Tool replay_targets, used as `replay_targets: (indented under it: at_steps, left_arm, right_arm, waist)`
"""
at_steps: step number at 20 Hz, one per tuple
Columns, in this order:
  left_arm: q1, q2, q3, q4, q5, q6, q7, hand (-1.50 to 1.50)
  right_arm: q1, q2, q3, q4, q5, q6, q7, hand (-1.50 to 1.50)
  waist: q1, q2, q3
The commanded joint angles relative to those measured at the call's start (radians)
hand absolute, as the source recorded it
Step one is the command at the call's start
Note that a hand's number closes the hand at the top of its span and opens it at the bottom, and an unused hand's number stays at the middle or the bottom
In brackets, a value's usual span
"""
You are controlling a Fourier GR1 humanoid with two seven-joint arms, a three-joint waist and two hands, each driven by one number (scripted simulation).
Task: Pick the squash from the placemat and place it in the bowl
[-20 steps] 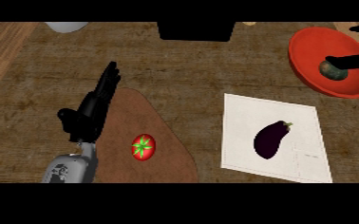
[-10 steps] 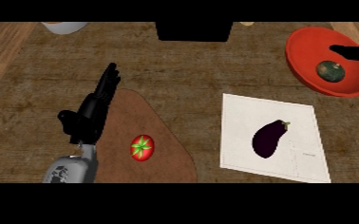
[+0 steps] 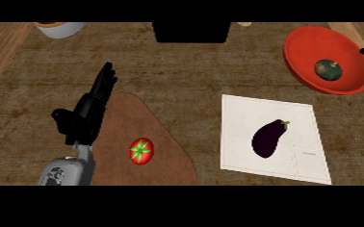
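The squash, a small dark green ball, lies inside the red bowl at the upper right, with nothing touching it. Only a black sliver of my right hand shows at the view's right edge, beside the bowl. The white placemat lies in front of the bowl and carries a purple eggplant. My left hand rests open at the left with its fingers straight, pointing away over the counter.
A brown mat beside my left hand holds a red tomato. A pale container stands at the far left and a black block at the back centre.
My right hand has drawn back to the right, off the bowl and almost out of view. The squash stays in the bowl. The left hand has not moved.
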Motion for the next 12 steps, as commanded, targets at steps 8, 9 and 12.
replay_targets:
  at_steps: [8,9,12]
  left_arm:
    - [-0.076,0.014,0.051,0.084,0.014,-0.01,-0.014,0.0]
    - [-0.001,0.001,0.026,0.041,0.004,-0.006,-0.036,0.0]
    - [0.022,0.017,0.023,-0.031,0.006,-0.017,-0.005,0.0]
  right_arm:
    - [0.216,-0.031,0.0,-0.112,-0.155,0.277,-0.06,-1.5]
    - [0.237,-0.036,-0.002,-0.147,-0.181,0.281,-0.057,-1.5]
    - [0.279,0.009,0.023,-0.14,-0.188,0.245,-0.114,-1.5]
  waist:
    - [-0.014,-0.003,-0.001]
    - [-0.01,-0.004,-0.001]
    - [-0.001,-0.002,0.0]
